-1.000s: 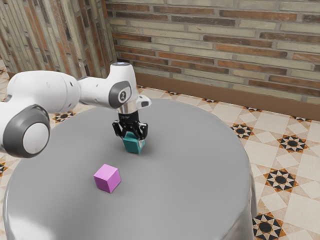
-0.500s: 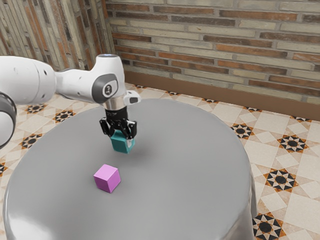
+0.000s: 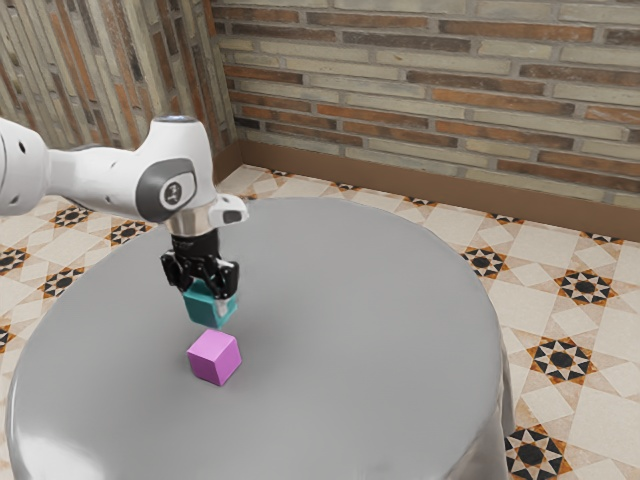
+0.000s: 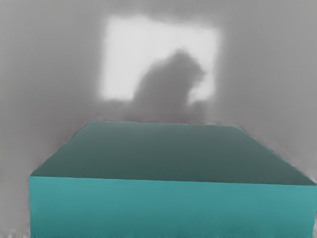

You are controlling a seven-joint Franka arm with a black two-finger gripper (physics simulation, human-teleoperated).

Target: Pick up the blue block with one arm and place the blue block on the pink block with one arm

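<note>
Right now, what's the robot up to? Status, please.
Gripper shut on blue block, held clear of table. Pink block close by, bare on top. Nothing in the way.

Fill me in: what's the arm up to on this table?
The single Franka arm's gripper is shut on the blue block and holds it clear of the grey table. In the exterior view the block hangs just above the pink block, with a small gap between them. The pink block rests on the table, so the stacking step is not yet done.
</note>
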